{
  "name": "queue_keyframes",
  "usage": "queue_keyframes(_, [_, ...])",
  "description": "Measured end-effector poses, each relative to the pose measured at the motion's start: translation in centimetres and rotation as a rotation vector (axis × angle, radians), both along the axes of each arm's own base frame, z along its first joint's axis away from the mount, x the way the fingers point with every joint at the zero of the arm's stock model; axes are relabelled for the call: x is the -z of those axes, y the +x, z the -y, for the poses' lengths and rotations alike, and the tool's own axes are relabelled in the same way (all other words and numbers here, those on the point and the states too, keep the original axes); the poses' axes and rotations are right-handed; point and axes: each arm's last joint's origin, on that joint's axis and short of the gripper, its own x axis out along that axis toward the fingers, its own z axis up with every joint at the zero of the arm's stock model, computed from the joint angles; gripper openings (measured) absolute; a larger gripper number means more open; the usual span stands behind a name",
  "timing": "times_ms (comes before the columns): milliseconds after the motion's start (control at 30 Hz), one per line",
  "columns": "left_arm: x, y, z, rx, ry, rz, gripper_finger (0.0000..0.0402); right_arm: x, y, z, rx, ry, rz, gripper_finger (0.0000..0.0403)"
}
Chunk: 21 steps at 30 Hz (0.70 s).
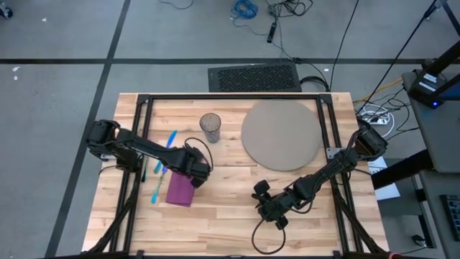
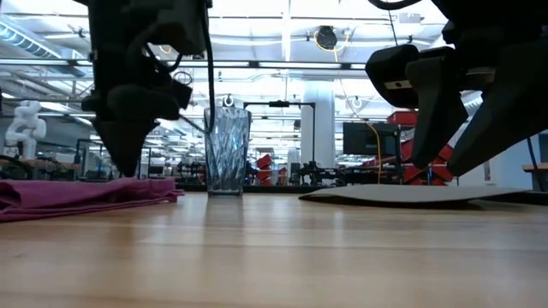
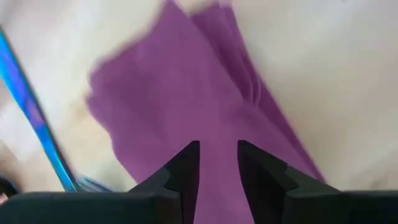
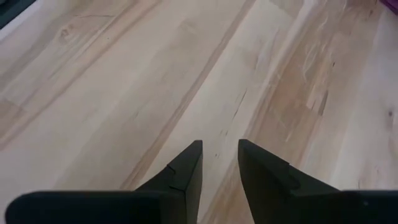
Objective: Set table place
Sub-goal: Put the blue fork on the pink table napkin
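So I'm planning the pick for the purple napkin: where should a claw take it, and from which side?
Probably from straight above, pinching a raised fold. The purple napkin lies flat and limp on the table, so a sideways approach finds no edge to catch. The left claw already hangs over it, fingers parted with cloth showing between. The blue cutlery beside it leaves the top clear.
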Motion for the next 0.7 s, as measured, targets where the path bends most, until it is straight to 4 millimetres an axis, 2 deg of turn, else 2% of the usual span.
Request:
queue_keyframes(333, [0.0,0.2,1.0,0.009,-0.033,0.035,0.0095,-0.1,0.0,-0.2,-0.002,0.009,0.01,0.0089])
queue_keyframes(533, [-1.8,-2.4,1.2,-0.153,0.071,-0.021,0.0095,-0.1,0.0,-0.2,-0.002,0.007,0.008,0.0089])
queue_keyframes(700, [-2.9,-3.4,2.3,-0.163,0.022,0.012,0.0099,-0.1,0.0,-0.2,-0.008,0.003,0.009,0.0089])
